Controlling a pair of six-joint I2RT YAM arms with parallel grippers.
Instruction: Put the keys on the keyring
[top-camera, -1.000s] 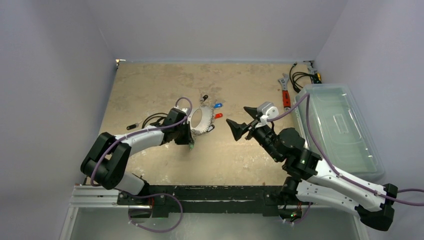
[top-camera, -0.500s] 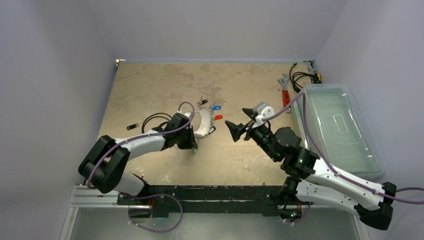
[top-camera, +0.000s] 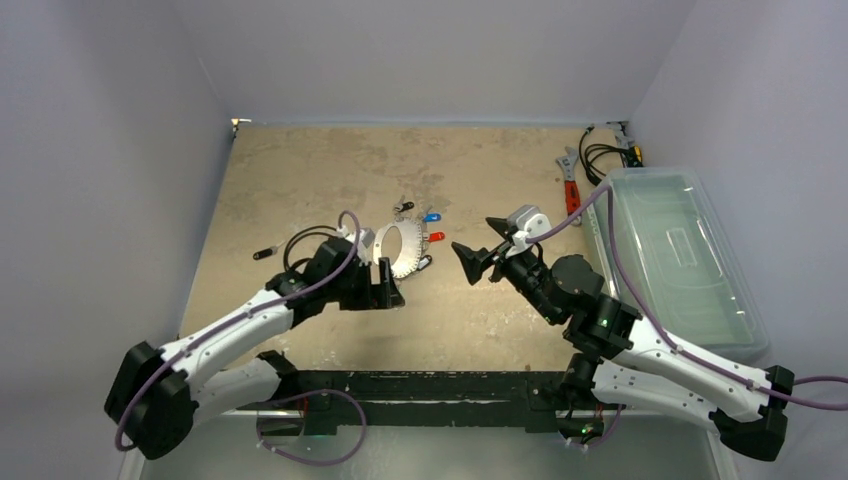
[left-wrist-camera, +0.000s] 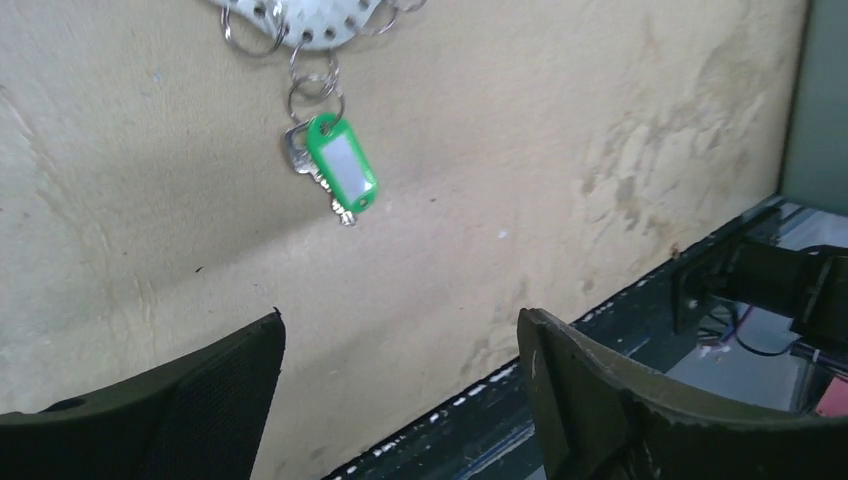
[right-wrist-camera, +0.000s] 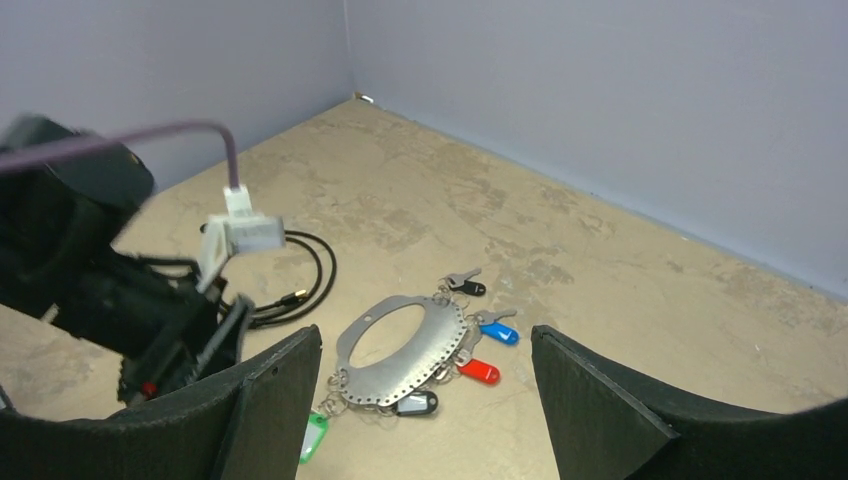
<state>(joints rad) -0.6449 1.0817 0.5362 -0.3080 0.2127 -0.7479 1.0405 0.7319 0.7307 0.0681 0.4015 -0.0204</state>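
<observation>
- the table (top-camera: 300, 170) has a beige top, worn, with darker stains in many places.
- a wrench (top-camera: 572, 192) with a red handle lies flat near the far right corner.
- just beside it, in that corner, lies a bundle of black cable (top-camera: 598, 152).
- a clear plastic box (top-camera: 690, 260) stands along the right edge of the table.
- a thin black cable (top-camera: 303, 238) lies in a loop on the left half.
- a small dark piece (top-camera: 264, 252) lies left of this loop; it is too small to tell what it is.
- pale violet walls (top-camera: 430, 60) close the table on three sides.
</observation>
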